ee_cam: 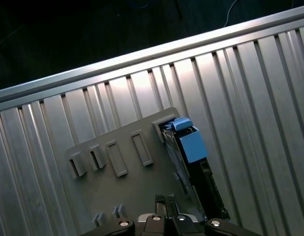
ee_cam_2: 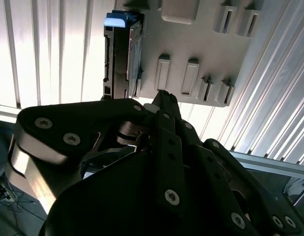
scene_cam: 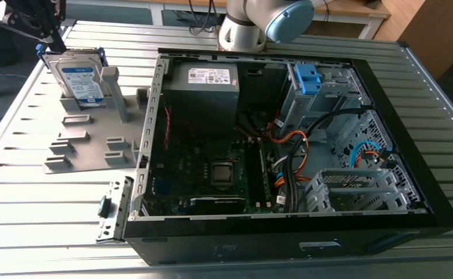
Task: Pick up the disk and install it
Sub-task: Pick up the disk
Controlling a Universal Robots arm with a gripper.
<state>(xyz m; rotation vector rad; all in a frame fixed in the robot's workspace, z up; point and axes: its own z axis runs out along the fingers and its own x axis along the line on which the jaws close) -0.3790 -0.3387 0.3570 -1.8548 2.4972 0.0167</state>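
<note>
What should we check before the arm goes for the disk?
1. Disk standing upright in the grey holder: ok.
2. Hand close to the disk's top edge: ok.
3. Hand open for a grasp: not ok, it is shut and empty.
4. Contact between hand and disk: cannot tell.
5. Computer case side open: ok.

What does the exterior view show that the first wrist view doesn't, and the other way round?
Exterior view: the open computer case and the disk's labelled face. First wrist view: the disk edge-on from above, with its blue tab. Both: the disk standing in the grey holder on the slatted table, gripper near it.
</note>
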